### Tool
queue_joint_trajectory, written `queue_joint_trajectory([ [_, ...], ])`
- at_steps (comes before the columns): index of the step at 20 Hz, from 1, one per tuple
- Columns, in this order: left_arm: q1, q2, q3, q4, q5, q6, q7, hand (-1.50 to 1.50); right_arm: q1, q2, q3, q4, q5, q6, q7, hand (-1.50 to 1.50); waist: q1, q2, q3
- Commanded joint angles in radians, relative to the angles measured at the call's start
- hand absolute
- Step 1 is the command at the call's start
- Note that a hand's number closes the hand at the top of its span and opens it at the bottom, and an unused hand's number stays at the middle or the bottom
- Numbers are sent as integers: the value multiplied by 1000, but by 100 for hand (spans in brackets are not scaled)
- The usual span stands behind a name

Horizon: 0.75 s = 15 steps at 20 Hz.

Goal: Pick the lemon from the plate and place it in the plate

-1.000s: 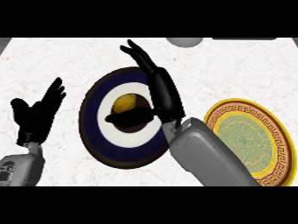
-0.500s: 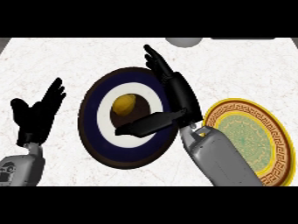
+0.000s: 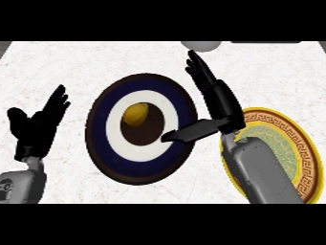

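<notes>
1. Two plates on the marble counter [image 3: 73, 62]: dark blue-and-white plate [image 3: 102, 143] in the middle, gold-rimmed plate [image 3: 303, 153] to the right, partly hidden under the right forearm.
2. Right hand [image 3: 218, 98] just beside the blue plate's right rim, fingers straight and pointing to the far side, thumb [image 3: 190, 133] stuck out leftward over the plate's edge. Released, holding nothing.
3. Left hand [image 3: 35, 124] resting at the left, well apart from the plates, fingers up and relaxed, also holding nothing.
4. Lemon [image 3: 136, 114] sitting in the dark centre of the blue plate, slightly toward the far left of that centre. Small, yellow, oval, a bit darker on one side. Not touching either hand; thumb tip near it but apart.
5. Pale rounded thing [image 3: 202, 45] at the far edge, past the right fingertips, too cut off to tell what.
</notes>
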Motion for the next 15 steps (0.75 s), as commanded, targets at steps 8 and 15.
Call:
queue_joint_trajectory([
  [8, 10, -18, -1, -33, -10, -13, 10, 0, 82, -71, -129, 18, 14, 151, -49, -150, -1, -1, 0],
  [15, 42, -47, -1, 72, -33, -19, -115, 0, 35, -76, -167, 88, 58, 187, -47, -150, -1, 0, 0],
])
